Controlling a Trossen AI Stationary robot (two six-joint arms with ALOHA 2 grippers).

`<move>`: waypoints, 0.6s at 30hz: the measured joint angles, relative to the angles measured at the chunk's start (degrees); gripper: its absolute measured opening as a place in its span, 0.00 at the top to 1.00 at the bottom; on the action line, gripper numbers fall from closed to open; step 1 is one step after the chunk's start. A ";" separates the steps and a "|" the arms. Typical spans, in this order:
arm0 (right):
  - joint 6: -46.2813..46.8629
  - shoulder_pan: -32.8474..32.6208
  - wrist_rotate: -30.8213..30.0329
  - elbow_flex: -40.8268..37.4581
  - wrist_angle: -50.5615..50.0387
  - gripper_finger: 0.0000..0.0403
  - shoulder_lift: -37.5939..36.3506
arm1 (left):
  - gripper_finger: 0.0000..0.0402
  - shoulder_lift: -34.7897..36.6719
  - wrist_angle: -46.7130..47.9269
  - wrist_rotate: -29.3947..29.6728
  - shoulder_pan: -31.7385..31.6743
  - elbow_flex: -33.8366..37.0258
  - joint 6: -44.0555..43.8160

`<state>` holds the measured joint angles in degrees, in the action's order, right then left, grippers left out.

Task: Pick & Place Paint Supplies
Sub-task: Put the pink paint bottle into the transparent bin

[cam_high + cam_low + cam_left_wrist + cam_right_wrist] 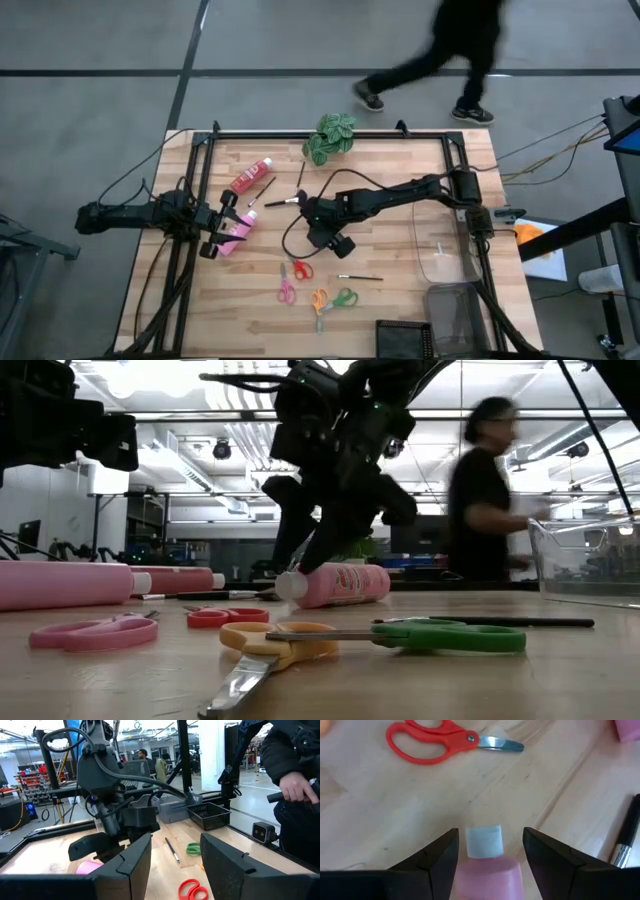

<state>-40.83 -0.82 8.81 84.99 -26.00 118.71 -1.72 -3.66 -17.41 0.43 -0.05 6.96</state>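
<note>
Right hand set to pick a pink bottle

The left hand point(213, 237) waits well left of the red scissors point(301, 270), fingers part open and holding nothing, with one pink bottle point(238, 228) just beside it. The red bottle point(251, 177) lies farther back and left of the scissors. Just behind the scissors, the right hand point(490, 836) is low over a second pink bottle point(485, 870) that lies on the desk point(400, 300). Its fingers are spread either side of the neck below the white cap, not visibly squeezing. This looks like the grasp step: next, close firmly, lift level, and carry it, likely to the clear bin point(445, 255) right of the scissors. A brush point(360, 277) also lies just right of them.
</note>
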 joint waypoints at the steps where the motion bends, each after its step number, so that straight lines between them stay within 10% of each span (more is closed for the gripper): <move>1: -0.20 0.00 -0.16 0.18 -0.07 0.45 0.33 | 0.58 -0.01 0.00 0.00 0.00 -0.02 0.00; 18: -1.67 -0.02 -3.39 -0.04 -0.72 0.46 2.46 | 0.58 -0.01 0.02 0.00 0.00 -0.02 0.00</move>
<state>-42.50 -0.84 5.43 84.95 -26.72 121.16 -1.74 -3.64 -17.41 0.43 -0.08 6.96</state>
